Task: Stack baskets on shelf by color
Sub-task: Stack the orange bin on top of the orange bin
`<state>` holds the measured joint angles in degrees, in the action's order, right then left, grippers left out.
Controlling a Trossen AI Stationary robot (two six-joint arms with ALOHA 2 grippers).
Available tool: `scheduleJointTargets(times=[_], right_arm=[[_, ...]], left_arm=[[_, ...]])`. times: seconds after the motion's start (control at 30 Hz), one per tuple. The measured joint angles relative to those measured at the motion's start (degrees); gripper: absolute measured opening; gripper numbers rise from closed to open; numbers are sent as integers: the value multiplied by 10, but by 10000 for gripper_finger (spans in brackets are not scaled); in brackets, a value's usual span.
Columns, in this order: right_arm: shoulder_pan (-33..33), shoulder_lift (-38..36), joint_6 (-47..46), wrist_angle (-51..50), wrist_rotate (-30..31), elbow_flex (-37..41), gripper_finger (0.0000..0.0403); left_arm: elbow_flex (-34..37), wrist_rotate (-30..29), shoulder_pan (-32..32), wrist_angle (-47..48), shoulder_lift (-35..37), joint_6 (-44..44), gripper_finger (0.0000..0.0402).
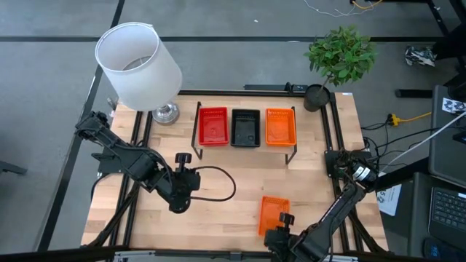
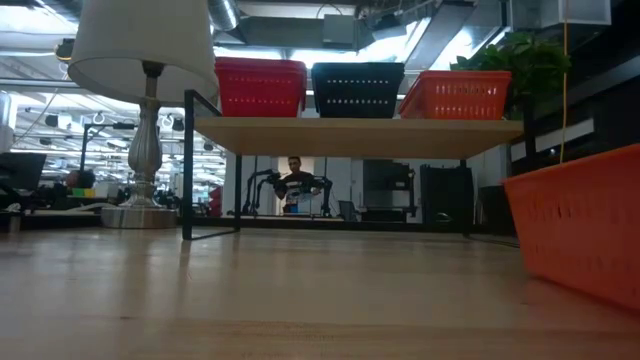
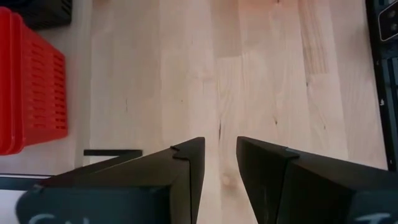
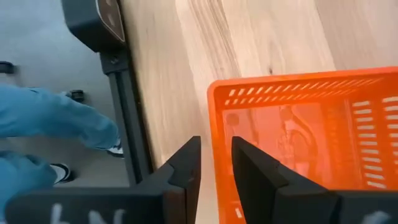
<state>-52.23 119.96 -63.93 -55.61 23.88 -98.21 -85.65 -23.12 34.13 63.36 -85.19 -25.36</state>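
Observation:
The light-wood shelf (image 1: 298, 140) (image 2: 360, 137) stands at the table's far side. It carries red baskets (image 1: 212, 126), black baskets (image 1: 245, 128) and orange baskets (image 1: 280, 126) side by side. One more orange basket (image 1: 273, 212) (image 2: 585, 230) sits near the table's near edge, right of centre. My right gripper (image 1: 284, 223) (image 4: 216, 163) is at its near end, part open. My left gripper (image 1: 178, 204) (image 3: 221, 168) hovers over bare wood left of centre. Its fingers are shut to a narrow slit and touch nothing. My right gripper straddles the lone orange basket's near-end wall (image 4: 219, 124) close to a corner. One finger (image 4: 186, 168) is outside and the other (image 4: 255, 174) is inside the basket. The fingers slant down from above. The basket is on the table.
A white-shaded lamp (image 1: 138, 65) with a metal foot stands at the far left corner, and a potted plant (image 1: 338, 58) at the far right. A black cable (image 1: 218, 185) loops beside my left gripper. A person's blue legs (image 4: 50, 124) show beyond the near rail.

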Motion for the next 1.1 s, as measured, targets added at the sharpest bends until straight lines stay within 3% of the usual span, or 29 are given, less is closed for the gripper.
scheduleJointTargets(times=[0.13,0.97,1.1], right_arm=[[0,0,0,-1,-46,0,89],[11,55,-1,-17,-71,1,89],[22,63,-25,-15,-73,1,60]], left_arm=[[0,0,0,0,0,0,85],[0,0,0,0,0,2,85],[0,0,0,0,0,2,85]])
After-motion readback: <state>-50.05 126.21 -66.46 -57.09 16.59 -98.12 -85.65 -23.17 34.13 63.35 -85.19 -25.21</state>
